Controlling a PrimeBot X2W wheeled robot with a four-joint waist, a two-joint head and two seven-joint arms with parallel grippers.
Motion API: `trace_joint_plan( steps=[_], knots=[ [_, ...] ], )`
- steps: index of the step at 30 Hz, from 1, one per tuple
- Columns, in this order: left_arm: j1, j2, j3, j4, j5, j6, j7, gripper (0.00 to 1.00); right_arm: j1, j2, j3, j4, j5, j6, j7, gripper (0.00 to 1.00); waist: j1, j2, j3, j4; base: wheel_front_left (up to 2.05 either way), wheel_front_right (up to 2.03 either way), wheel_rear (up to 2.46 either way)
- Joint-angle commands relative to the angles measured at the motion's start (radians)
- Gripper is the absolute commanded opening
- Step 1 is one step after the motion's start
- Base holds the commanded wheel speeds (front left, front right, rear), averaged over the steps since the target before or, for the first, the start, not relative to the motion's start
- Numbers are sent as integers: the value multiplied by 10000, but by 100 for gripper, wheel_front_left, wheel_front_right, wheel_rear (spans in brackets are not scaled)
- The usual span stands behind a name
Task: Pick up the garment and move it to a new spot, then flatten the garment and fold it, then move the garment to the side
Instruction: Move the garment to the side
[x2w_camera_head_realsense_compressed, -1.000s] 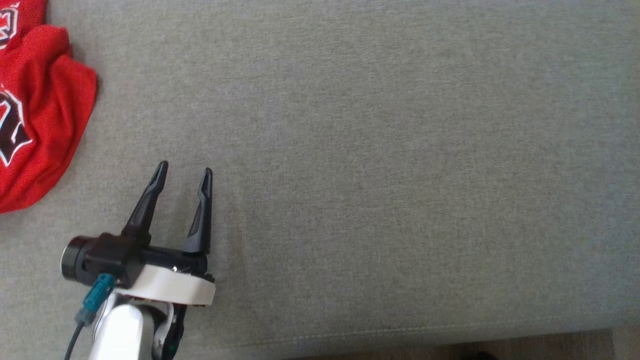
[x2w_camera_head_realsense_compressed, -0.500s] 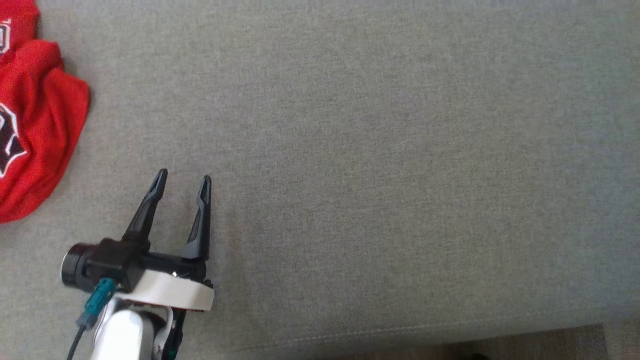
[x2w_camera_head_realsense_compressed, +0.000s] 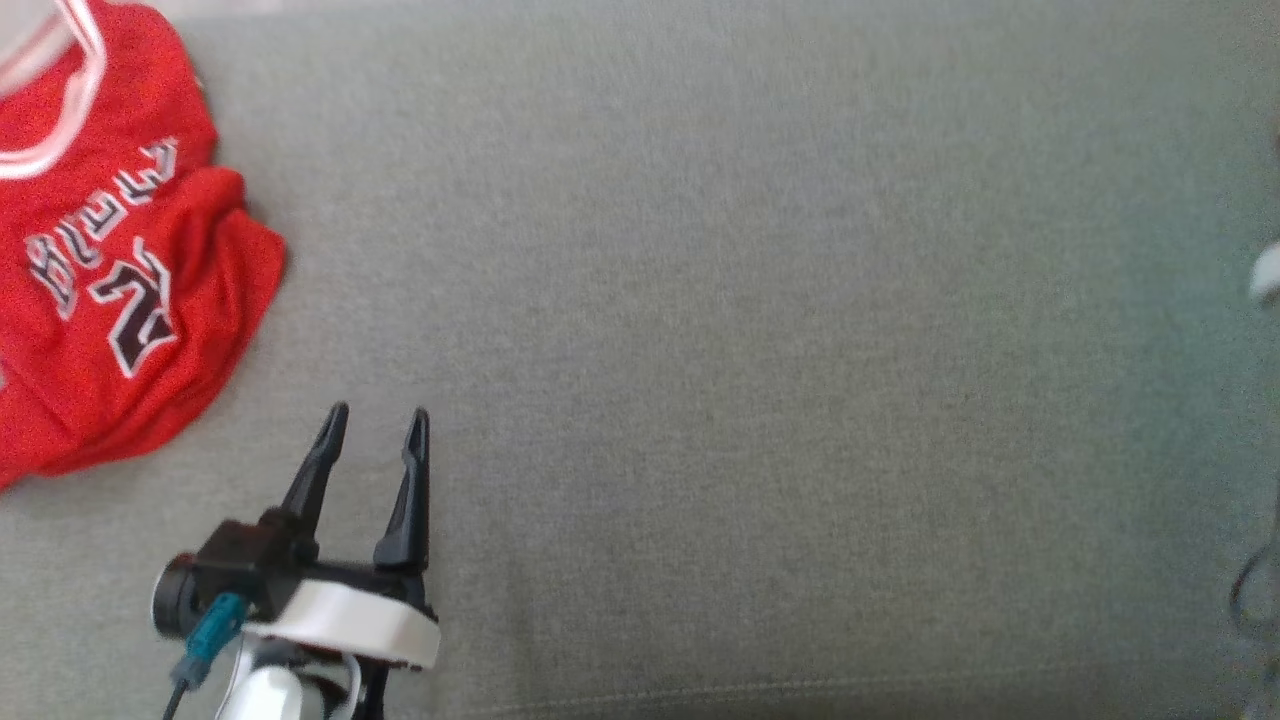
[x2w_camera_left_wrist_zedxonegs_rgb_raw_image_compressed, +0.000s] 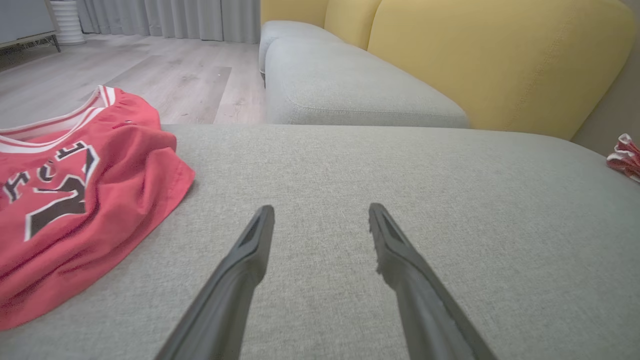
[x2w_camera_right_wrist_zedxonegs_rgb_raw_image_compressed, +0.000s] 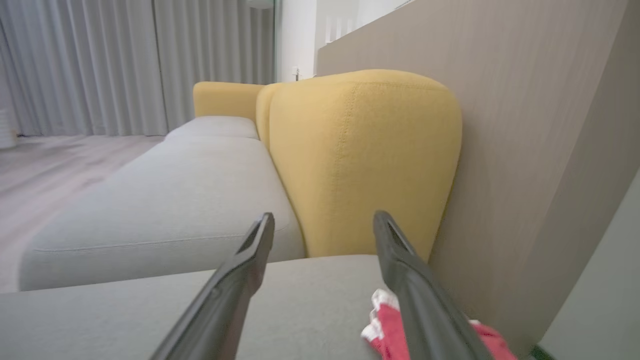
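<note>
- The left pincer stands wide with nothing between its fingers, low over the grey sofa seat
- The right pincer is spread just as wide and holds nothing; a small red and white cloth lies on the seat just under its right finger, close to the yellow backrest
- The red jersey, with white trim and dark lettering, lies ahead and to the left of the left pincer, near it but not touching
- My reading of progress: the jersey is rumpled, with its near edge bunched up, neither flattened nor folded, so for it every step looks left to do: the grasp, the carry, the smoothing, the fold and the move aside
- The small cloth by the backrest looks like a piece already set aside, though the finger hides too much of it to tell whether it is folded
- The head view looks straight down and gives the jersey's outline and the gap between it and the left pincer
- The left wrist view adds how the jersey's folds rise off the seat, a second seat and the wooden floor beyond, and the small cloth far off to that pincer's right
- The right wrist view brings that cloth close and adds the grey curtains
</note>
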Motion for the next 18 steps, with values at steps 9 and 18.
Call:
trace_joint_plan(
  steps=[9, 18],
  knots=[
    [423, -34, 494, 95, -130, 109, -59, 100, 4080, 928, 1397, -4134, 1020, -7, 667, 100, 1, 0, -1507, 134, 0, 0, 0],
    [780, -37, 611, 542, -116, 87, -59, 100, 7016, 1863, 2215, -5969, 916, -7, 718, 100, 1, 0, -2132, 57, 0, 0, 0]
  ],
)
